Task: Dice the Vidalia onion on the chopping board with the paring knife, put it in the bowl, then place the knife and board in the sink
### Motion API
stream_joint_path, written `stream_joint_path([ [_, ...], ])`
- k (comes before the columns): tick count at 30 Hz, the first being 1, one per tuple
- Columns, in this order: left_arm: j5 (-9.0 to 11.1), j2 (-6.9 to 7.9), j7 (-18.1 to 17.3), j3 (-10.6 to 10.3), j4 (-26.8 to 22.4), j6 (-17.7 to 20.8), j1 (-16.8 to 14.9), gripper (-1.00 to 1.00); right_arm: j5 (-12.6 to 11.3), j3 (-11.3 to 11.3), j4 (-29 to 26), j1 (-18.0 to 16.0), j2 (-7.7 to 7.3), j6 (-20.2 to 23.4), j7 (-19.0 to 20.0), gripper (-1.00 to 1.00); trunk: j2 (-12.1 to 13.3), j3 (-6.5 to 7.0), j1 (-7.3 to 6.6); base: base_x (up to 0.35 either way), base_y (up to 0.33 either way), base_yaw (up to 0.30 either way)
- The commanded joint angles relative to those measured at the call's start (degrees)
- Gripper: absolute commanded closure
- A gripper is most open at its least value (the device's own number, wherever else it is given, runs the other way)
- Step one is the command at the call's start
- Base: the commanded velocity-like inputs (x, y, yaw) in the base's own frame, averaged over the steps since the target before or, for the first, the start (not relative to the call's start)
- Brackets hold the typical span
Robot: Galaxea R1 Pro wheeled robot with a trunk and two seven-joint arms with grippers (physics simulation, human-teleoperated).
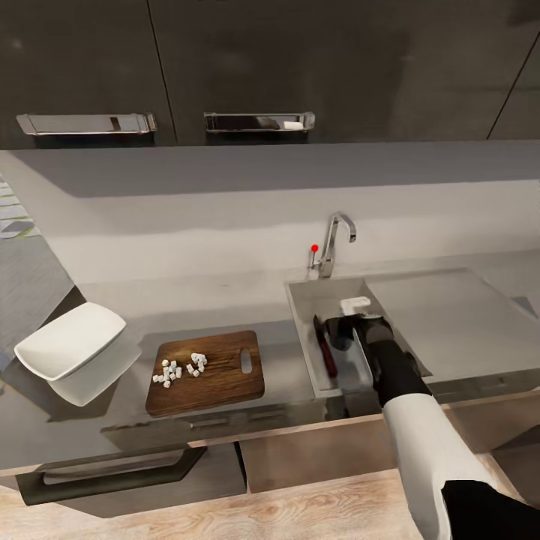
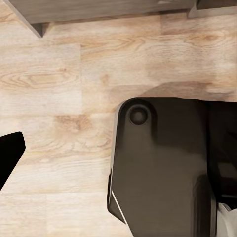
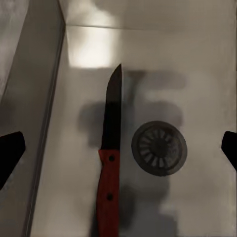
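Right gripper [image 1: 346, 324] hangs over the stainless steel sink [image 1: 300, 315], jaws spread wide and empty; in the right wrist view both fingertips [image 3: 10, 153] sit at the picture's edges, well apart. Small paring knife with red-orange handle and dark pointed blade [image 3: 109, 163] lies flat on the sink floor just beside the round drain grate [image 3: 159, 148], not touched by either finger. So the knife looks already placed.

Rectangular brown wooden chopping board with slot handle hole [image 1: 217, 379] rests on the glossy grey countertop [image 1: 225, 307], left of the sink, with small white diced onion cubes [image 1: 178, 367] piled on it. Shallow white squarish bowl [image 1: 71, 339] sits further left, tilted, looks empty.

Left gripper state: cannot tell; its wrist view shows one dark fingertip [image 2: 10, 153] over light wood floor [image 2: 59, 79].

Judgement: lift the right arm straight up to clear the sink wall and the chrome faucet [image 1: 335, 240]. Dice should go to the bowl before the board moves.

No readable writing or brands.
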Motion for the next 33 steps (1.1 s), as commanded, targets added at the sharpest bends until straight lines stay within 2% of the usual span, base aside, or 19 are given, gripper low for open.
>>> stream_joint_path([
  [1,0.56,0.06,0.16,-0.50,-0.11,-0.07,0.03,-1.00,0.56,-0.21,-3.94,1.66,0.08,0.36,0.64,-1.00,-0.07,-0.08,0.03,-0.096,0.000,0.000],
  [4,0.56,0.06,0.13,-0.50,-0.10,-0.07,0.03,-1.00,0.52,-0.21,-12.32,5.94,0.25,0.60,1.33,-1.00,-0.07,-0.08,0.03,-0.222,0.002,0.000],
  [9,0.64,0.04,0.14,-0.50,-0.10,-0.07,0.03,-1.00,0.51,-0.21,-18.15,9.10,0.44,0.87,2.49,-1.00,-0.07,-0.08,0.03,-0.267,0.117,0.000],
  [18,0.65,0.03,0.12,-0.50,-0.10,-0.07,0.03,-1.00,0.58,-0.21,-18.51,9.63,0.16,0.56,5.05,-1.00,-0.07,-0.08,0.03,-0.190,0.253,0.000],
  [27,0.65,0.03,0.11,-0.50,-0.10,-0.07,0.03,-1.00,0.60,-0.21,-18.44,9.78,0.06,0.66,5.84,-1.00,-0.07,-0.08,0.03,-0.014,0.302,0.000],
  [33,0.64,0.03,0.11,-0.50,-0.10,-0.07,0.03,-1.00,0.60,-0.21,-18.43,9.77,0.24,0.78,5.77,-1.00,-0.07,-0.08,0.03,0.016,0.071,0.000],
])
